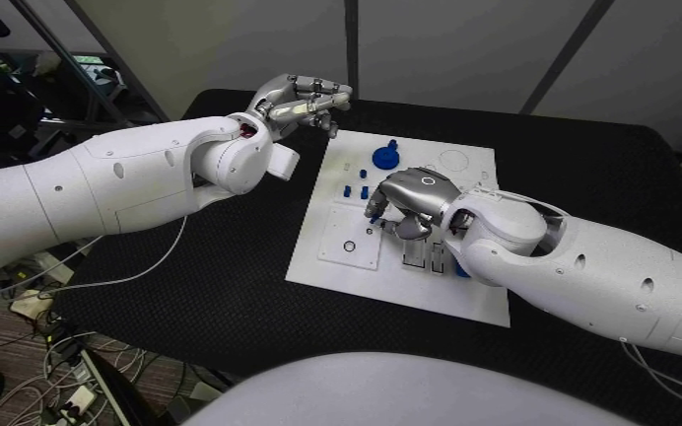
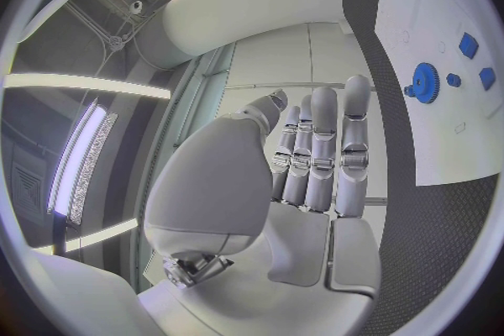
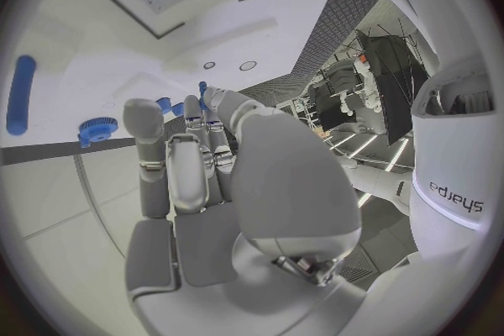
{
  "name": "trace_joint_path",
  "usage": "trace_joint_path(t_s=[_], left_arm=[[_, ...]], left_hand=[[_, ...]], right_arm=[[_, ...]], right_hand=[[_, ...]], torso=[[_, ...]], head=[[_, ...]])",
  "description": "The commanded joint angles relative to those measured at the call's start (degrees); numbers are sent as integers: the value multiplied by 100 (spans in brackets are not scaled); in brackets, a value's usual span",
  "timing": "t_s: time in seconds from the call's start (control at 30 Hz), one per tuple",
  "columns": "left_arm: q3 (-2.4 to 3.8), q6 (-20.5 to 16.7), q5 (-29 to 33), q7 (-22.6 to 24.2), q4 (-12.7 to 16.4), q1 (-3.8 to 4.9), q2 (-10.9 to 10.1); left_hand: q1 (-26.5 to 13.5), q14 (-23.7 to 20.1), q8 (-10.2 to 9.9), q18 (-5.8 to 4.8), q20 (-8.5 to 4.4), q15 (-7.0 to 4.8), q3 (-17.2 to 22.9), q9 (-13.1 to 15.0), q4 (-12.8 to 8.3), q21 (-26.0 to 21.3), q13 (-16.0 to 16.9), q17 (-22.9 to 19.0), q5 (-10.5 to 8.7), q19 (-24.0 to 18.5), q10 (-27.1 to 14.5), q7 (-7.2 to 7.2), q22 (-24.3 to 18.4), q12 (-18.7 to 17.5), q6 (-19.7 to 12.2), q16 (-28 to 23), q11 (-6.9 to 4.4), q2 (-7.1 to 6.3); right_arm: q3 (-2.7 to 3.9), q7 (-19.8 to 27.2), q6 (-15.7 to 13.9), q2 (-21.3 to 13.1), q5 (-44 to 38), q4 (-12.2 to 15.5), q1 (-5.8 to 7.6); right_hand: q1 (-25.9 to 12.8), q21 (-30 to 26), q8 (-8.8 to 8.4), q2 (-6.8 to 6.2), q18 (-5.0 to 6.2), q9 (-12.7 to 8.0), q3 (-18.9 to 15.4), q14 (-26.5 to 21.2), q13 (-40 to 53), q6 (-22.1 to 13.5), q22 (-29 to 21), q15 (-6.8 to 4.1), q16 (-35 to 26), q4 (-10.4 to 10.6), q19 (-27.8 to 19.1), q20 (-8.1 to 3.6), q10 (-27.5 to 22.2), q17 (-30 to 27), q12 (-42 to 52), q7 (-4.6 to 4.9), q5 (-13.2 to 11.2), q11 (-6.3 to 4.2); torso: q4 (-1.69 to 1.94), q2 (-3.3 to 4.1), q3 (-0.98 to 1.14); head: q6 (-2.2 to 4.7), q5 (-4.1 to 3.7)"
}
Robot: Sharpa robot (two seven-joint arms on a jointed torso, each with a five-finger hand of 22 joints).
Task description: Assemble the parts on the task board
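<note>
Parts lie on the task board near the blue gear; with the right hand holding a small blue part just beside them and the left hand open beyond the board's edge, a careless descent could scatter them.

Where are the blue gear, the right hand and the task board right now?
blue gear [image 1: 385, 158], head view, on its round toothed face.
right hand [image 1: 409, 196], head view, on the silver back of the hand, over the board.
task board [image 1: 330, 274], head view, on a bare white part near its corner.
</note>
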Motion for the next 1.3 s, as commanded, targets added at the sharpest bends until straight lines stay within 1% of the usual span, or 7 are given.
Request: trace_joint_path(t_s=[0.03,0.13,0.27,0.37,0.63,0.8,1.3], left_arm=[[6,78,25,0,-4,9,9],[6,85,25,-4,-11,9,14],[6,91,25,-8,-16,9,20],[6,98,25,-10,-17,9,26],[6,113,25,-17,-27,9,41],[6,124,25,-20,-29,9,47],[6,158,25,-41,-36,9,61]], left_hand=[[-22,-28,35,189,29,19,-31,-6,-1,-5,6,-7,-9,8,-58,-4,-9,22,-42,-30,1,47],[-22,-28,35,189,29,19,-31,-6,-1,-5,6,-7,-9,8,-58,-4,-9,22,-42,-30,1,47],[-22,-28,35,189,29,19,-31,-6,-1,-5,6,-7,-9,8,-58,-4,-9,22,-42,-30,1,47],[-22,-28,35,189,29,19,-31,-6,-1,-5,6,-7,-9,8,-58,-4,-9,22,-42,-30,1,47],[-22,-28,35,189,29,19,-31,-6,-1,-5,6,-7,-9,8,-58,-4,-9,22,-42,-30,1,47],[-22,-28,35,189,29,19,-31,-6,-1,-5,6,-7,-9,8,-58,-4,-9,22,-42,-30,1,47],[-22,-28,35,189,29,19,-31,-6,-1,-5,6,-7,-9,8,-58,-4,-9,22,-42,-30,1,47]], right_arm=[[-9,65,83,15,-6,0,-21],[-15,78,93,23,-6,10,-50],[-18,88,102,40,-6,4,-71],[-19,93,102,51,-6,-8,-80],[-20,91,109,75,-23,-36,-94],[-20,84,133,81,-36,-57,-98],[-21,40,272,131,-139,-134,-99]], right_hand=[[1,36,-14,17,-63,9,-13,237,5,26,5,-37,19,-37,9,-5,34,-1,-28,20,25,22],[-2,40,-17,21,-63,9,-11,237,5,26,10,-37,24,-39,8,-3,34,5,-30,22,25,24],[-2,40,-17,21,-63,9,-11,237,5,26,10,-37,24,-39,8,-3,34,5,-30,22,25,24],[-2,41,-17,23,-63,10,-10,237,5,26,10,-36,25,-40,7,-2,34,5,-31,22,26,24],[-2,41,-17,25,-63,10,-8,237,5,27,9,-36,25,-42,6,-2,34,5,-31,22,27,24],[-3,46,-18,29,-63,10,-6,237,5,29,15,-36,28,-45,6,0,37,8,-31,22,28,24],[-13,55,-15,36,-62,16,-7,236,9,45,22,-35,34,-53,0,3,57,9,-26,19,23,21]], torso=[[-3,-6,2],[3,-7,1],[-4,-4,2],[0,-6,-3],[-4,-4,2],[-1,-7,-3],[-3,-4,1]], head=[[-22,27],[-42,39],[-51,56],[-59,67],[-73,104],[-76,106],[-94,110]])
